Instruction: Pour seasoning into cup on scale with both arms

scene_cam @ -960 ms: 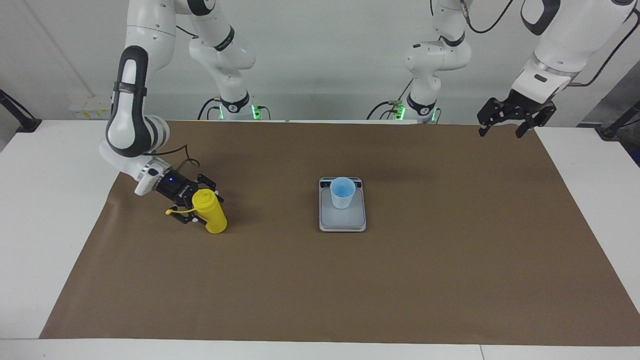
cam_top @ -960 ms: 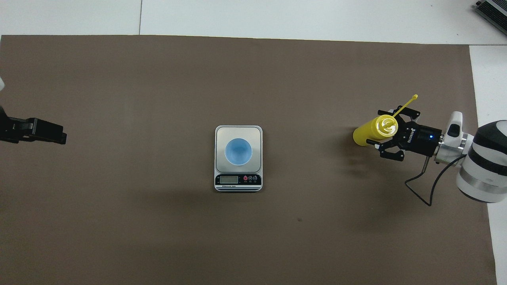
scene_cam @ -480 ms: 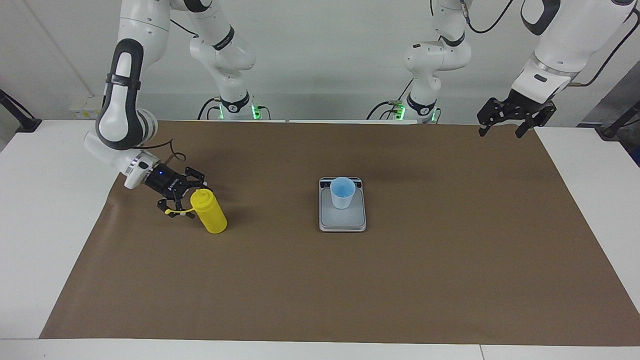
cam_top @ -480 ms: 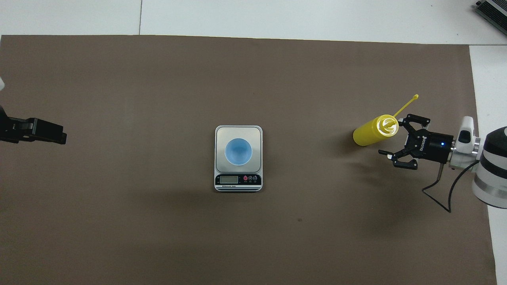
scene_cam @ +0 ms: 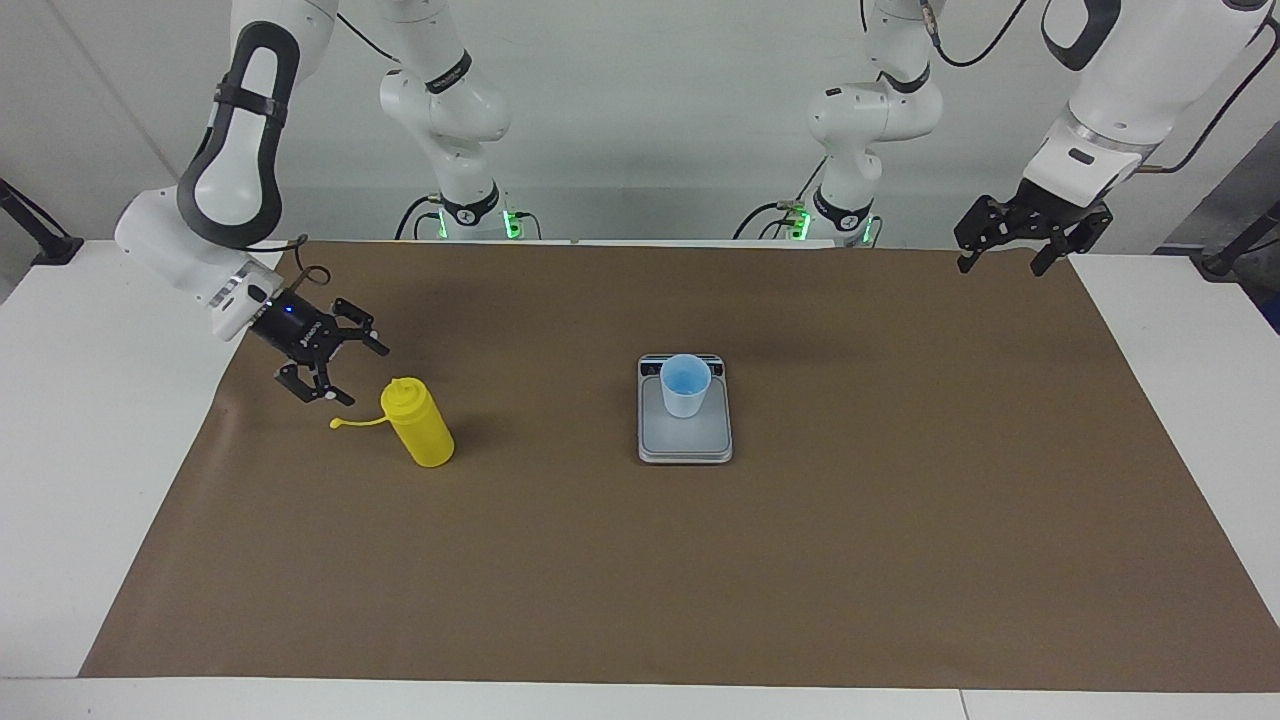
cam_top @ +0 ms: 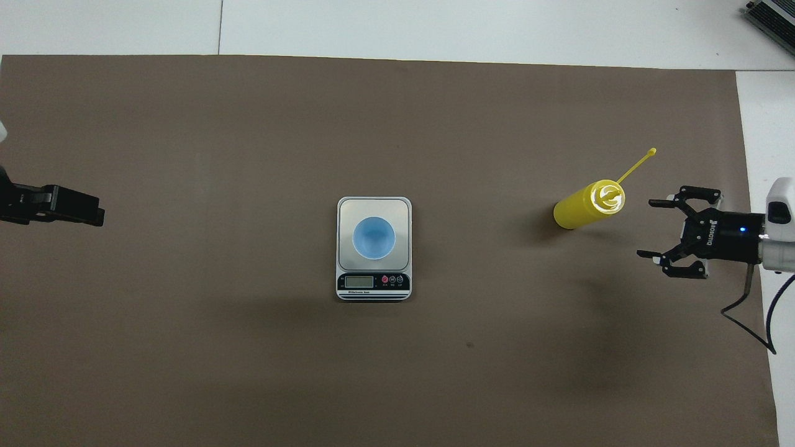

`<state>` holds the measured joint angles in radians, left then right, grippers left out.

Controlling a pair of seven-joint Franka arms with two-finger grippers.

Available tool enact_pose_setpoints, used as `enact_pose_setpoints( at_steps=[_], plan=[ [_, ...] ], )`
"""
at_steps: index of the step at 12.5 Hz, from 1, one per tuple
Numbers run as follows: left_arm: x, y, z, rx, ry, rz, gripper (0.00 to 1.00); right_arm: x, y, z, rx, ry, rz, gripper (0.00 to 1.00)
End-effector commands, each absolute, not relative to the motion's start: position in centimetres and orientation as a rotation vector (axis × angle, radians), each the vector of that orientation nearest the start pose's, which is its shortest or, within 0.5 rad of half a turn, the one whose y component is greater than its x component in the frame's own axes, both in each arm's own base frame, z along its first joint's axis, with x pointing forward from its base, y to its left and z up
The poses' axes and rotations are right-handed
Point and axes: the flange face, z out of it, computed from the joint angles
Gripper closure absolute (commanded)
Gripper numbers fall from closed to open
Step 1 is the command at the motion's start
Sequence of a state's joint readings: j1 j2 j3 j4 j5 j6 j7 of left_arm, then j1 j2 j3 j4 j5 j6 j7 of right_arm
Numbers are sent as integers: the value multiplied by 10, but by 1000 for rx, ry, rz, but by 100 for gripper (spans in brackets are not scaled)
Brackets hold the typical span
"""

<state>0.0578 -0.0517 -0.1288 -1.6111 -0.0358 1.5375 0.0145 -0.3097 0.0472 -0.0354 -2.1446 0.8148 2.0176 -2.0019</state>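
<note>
The scale (scene_cam: 685,425) sits in the middle of my table (scene_cam: 60,400), on the mat (scene_cam: 700,580). The cup (scene_cam: 685,385) stands on its plate, about in the middle. The bottle (scene_cam: 421,422) stands upright on the mat toward my right arm's end, well apart from the scale, its cap (scene_cam: 337,424) hanging out on its tether. My right hand (scene_cam: 330,370) hangs over the mat just beside the bottle, apart from it. My left hand (scene_cam: 1003,262) waits over the mat's edge at my left arm's end.

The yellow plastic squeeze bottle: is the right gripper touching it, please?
Apart. The overhead view shows bare mat between the open right gripper and the yellow plastic squeeze bottle.
</note>
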Motion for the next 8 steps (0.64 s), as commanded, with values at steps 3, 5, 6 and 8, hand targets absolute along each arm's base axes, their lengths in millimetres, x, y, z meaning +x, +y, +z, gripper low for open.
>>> enact_pose_setpoints(
  at_steps=[3, 5, 6, 8],
  plan=[
    [525, -41, 633, -3175, 118, 39, 0, 506, -123, 450, -2330, -1439, -629, 0],
    [525, -41, 633, -3175, 118, 39, 0, 502, -102, 471, -2469, -1313, -493, 0],
    [525, -41, 632, -3175, 118, 41, 0, 504, -87, 483, -2528, -1247, -451, 0],
    [525, -41, 633, -3175, 118, 39, 0, 512, -61, 508, -2660, -1133, -321, 0]
  ],
)
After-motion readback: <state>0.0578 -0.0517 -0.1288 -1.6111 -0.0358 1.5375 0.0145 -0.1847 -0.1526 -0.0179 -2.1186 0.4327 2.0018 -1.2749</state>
